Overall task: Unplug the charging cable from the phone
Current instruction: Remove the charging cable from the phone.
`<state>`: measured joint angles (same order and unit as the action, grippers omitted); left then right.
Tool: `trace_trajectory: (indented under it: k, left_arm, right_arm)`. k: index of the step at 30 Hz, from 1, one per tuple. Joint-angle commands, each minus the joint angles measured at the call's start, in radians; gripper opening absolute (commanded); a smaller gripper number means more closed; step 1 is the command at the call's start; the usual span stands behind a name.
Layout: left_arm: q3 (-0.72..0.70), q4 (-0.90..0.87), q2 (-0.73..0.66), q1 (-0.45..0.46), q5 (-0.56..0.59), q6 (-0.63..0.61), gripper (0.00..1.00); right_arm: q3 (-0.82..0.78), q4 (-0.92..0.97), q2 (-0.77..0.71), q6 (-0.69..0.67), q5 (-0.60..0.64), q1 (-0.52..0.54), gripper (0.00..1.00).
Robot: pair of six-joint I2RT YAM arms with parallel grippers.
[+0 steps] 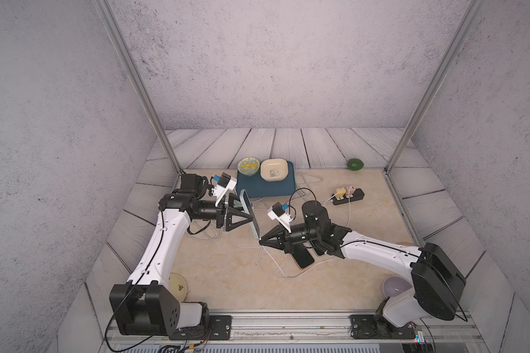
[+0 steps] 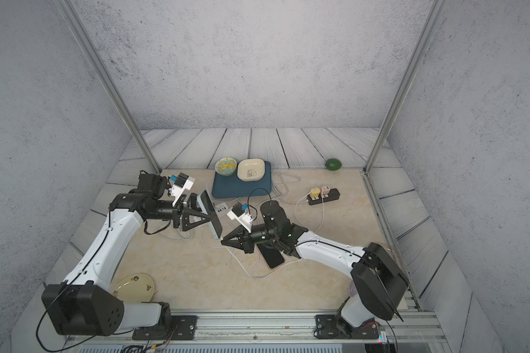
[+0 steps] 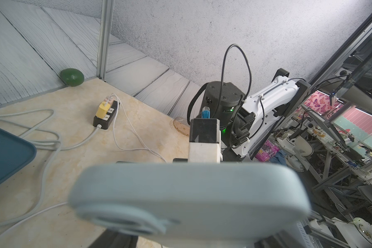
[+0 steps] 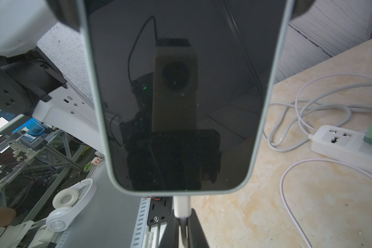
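A phone (image 1: 254, 229) in a light blue case is held upright above the table, its dark screen (image 4: 180, 96) facing the right wrist camera. My left gripper (image 1: 245, 212) is shut on the phone's long sides; in the left wrist view the case back (image 3: 191, 199) hides the fingers. The white charging cable (image 1: 262, 262) is plugged into the phone's lower end. My right gripper (image 1: 260, 242) is shut on the cable just behind its white plug (image 4: 182, 206), both fingers pressed against it. From there the cable hangs down to the table.
A second, black phone (image 1: 302, 258) lies under the right arm. A black power strip (image 1: 348, 195) with chargers sits back right, a white power strip (image 4: 348, 146) and loose cords behind the held phone. A blue tray (image 1: 266, 186) with two bowls, a green fruit (image 1: 356, 165) and a yellow plate (image 1: 178, 285) stand around.
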<state>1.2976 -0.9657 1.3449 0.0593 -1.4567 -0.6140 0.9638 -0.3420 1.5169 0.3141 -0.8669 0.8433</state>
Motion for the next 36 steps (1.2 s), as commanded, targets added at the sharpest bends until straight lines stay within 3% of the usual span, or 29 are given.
trace_trajectory:
  k: [1,4,36]
  left_arm:
    - [0.017,-0.013,-0.03,0.002,-0.039,-0.02,0.35]
    - [0.019,-0.016,-0.029,0.001,-0.036,-0.022,0.35]
    - [0.048,-0.073,-0.028,-0.005,-0.024,-0.076,0.35]
  right_arm:
    - [0.014,-0.013,-0.004,-0.01,-0.014,0.005,0.07]
    - [0.006,-0.015,-0.011,-0.016,-0.01,0.005,0.0]
    - [-0.088,-0.142,0.023,0.024,-0.057,0.011,0.0]
